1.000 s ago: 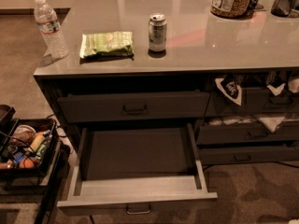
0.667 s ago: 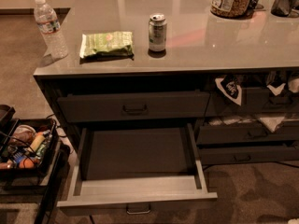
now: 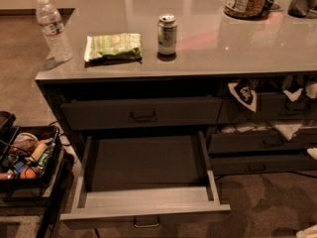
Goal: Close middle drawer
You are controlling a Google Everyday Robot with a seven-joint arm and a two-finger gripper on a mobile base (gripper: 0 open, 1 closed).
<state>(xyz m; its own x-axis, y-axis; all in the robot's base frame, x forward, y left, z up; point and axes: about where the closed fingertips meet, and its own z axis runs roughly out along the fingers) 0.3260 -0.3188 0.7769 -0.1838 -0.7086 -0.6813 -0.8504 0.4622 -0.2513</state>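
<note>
Since the middle drawer [image 3: 143, 182] juts fully open beneath the table's [image 3: 208, 53] front edge, closing is not begun; the gripper's fingertips show at the right edge.

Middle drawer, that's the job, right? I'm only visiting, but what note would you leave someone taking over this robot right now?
The gripper is barely in the camera view, at the right edge, and is open.
The middle drawer is pulled far out and empty, its handle near the picture's bottom edge. The top drawer above it is shut.
Done: nothing shows yet.
Left: bring the gripper to the drawer front and push it in, likely until flush with the top drawer.
</note>
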